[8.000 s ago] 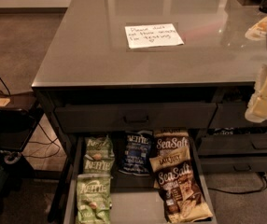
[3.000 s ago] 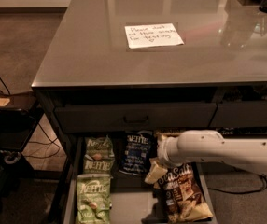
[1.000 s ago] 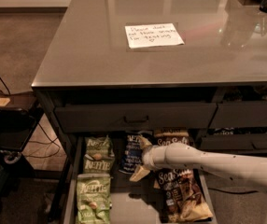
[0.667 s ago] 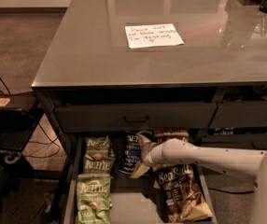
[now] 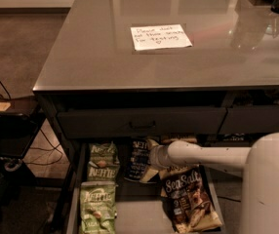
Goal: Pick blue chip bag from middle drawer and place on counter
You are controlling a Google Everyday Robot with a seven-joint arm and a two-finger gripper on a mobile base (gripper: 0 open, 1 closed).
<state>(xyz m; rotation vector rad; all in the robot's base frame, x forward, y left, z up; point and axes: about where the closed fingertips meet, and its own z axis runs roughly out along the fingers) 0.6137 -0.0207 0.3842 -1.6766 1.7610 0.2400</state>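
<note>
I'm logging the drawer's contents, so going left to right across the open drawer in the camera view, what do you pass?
Two green crinkly Kettle snack bags → dark navy-blue crinkly Kettle chip bag → the robot's tan two-finger gripper, at that bag's right edge → tan-and-brown Sea Salt snack bag.

The gripper point(image 5: 148, 165) is placed in the drawer point(image 5: 140, 216) between green bags point(image 5: 103, 161) and a brown bag point(image 5: 190, 201); bare floor is left at the near end.
</note>
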